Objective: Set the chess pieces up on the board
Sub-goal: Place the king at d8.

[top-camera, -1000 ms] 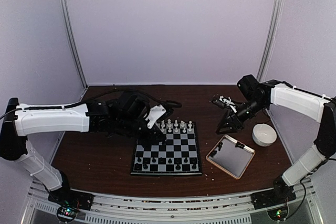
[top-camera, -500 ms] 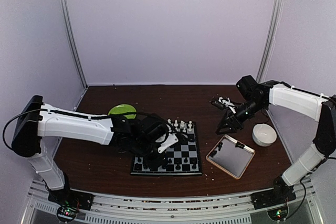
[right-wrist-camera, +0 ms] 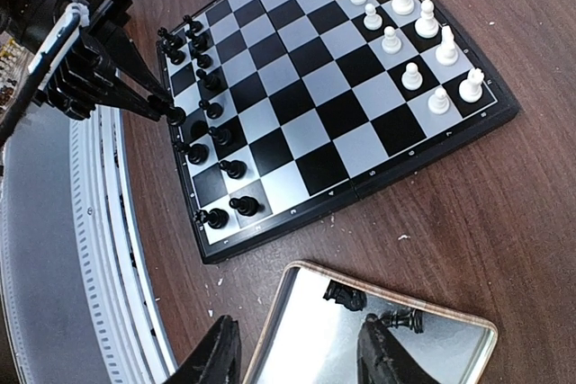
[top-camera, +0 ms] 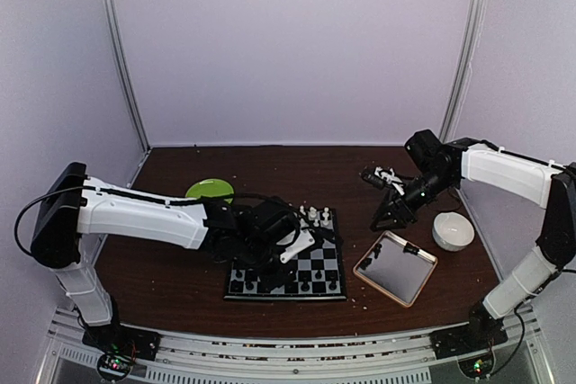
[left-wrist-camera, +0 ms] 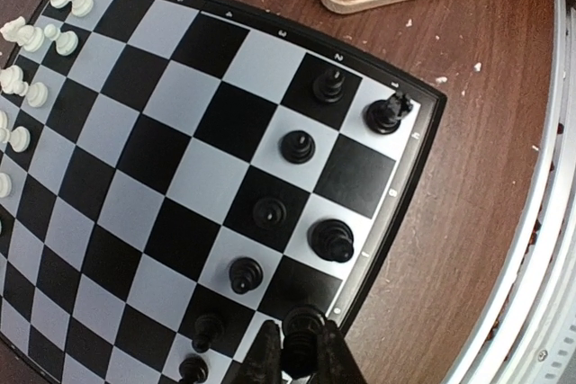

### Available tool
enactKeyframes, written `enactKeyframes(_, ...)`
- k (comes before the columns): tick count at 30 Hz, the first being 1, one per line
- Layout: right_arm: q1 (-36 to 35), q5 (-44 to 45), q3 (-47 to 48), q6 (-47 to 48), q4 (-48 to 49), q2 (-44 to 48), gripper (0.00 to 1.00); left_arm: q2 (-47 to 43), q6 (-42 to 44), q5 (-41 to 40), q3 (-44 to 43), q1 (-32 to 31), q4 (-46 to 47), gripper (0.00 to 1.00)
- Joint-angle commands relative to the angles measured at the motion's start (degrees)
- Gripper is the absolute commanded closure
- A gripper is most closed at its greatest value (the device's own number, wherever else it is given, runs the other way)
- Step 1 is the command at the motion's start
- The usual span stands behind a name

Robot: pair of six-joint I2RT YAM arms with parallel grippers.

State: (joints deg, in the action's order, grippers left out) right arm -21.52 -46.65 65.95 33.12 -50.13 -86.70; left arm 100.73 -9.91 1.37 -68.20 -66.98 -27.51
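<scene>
Left pincer (left-wrist-camera: 294, 361), clamped on a black piece (left-wrist-camera: 301, 328), has swung in the last second from beside the white pieces (left-wrist-camera: 27, 38) to the board (left-wrist-camera: 193, 182) edge nearest my base. I judge placement is close. The piece sits between my fingers, over the border row. My right pincer (right-wrist-camera: 301, 352) hovers half-open and empty above the tray (right-wrist-camera: 432, 357).

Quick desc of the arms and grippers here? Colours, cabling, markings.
The left arm and right arm match: white tubular shells, black joints and wrists. A thin black cable loops off the left shoulder. The left gripper and right gripper are black with slim tapered jaws; a white part sits beside the left one. Green and red lights glow at the bases. No readable markings.
</scene>
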Motion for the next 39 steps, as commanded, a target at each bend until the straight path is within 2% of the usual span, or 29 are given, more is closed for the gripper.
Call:
enactKeyframes(1,0.1,-0.5,-0.4,0.9,-1.2,-0.7,0.55,1.9,0.2,0.1,-2.1,-0.3,2.0,0.9)
enactKeyframes(28,0.0,-0.9,-0.1,1.3,-1.8,-1.5,0.55,4.4,-0.1,-0.9,-2.6,-0.3,2.0,0.88)
enactKeyframes(39,0.0,-0.9,0.1,1.4,-2.0,-1.8,0.55,4.3,-0.3,-1.1,-2.7,-0.3,1.5,0.77)
